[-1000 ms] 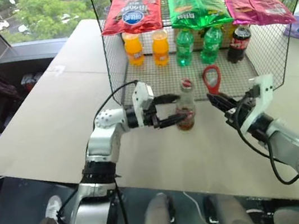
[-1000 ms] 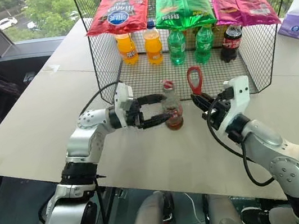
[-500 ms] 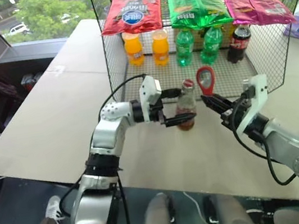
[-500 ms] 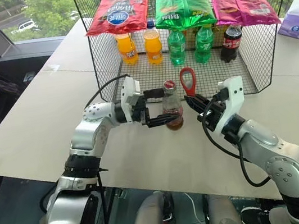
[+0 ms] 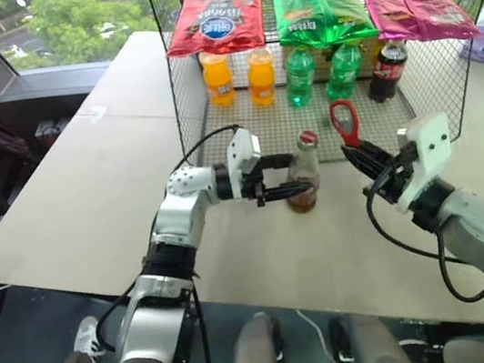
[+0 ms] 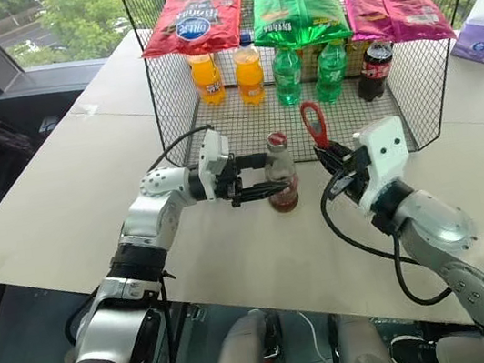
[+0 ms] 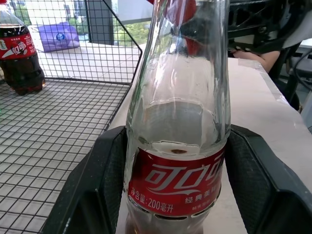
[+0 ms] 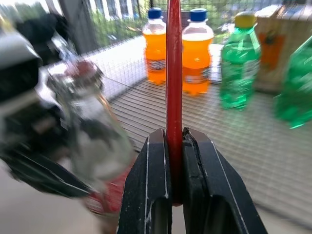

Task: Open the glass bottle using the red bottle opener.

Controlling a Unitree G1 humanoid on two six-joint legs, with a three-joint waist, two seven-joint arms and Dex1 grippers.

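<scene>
On the tabletop, hard, slippery, breakable glass bottle, best held low by left gripper hugging it, right gripper pinching stiff red bottle opener.

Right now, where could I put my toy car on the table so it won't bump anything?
The table is bare on the robot's left, beside the wire cage. The near edge in front of the glass bottle is bare too. It is crowded inside the cage, with drinks along the back, and between the two end effectors around the bottle.
</scene>
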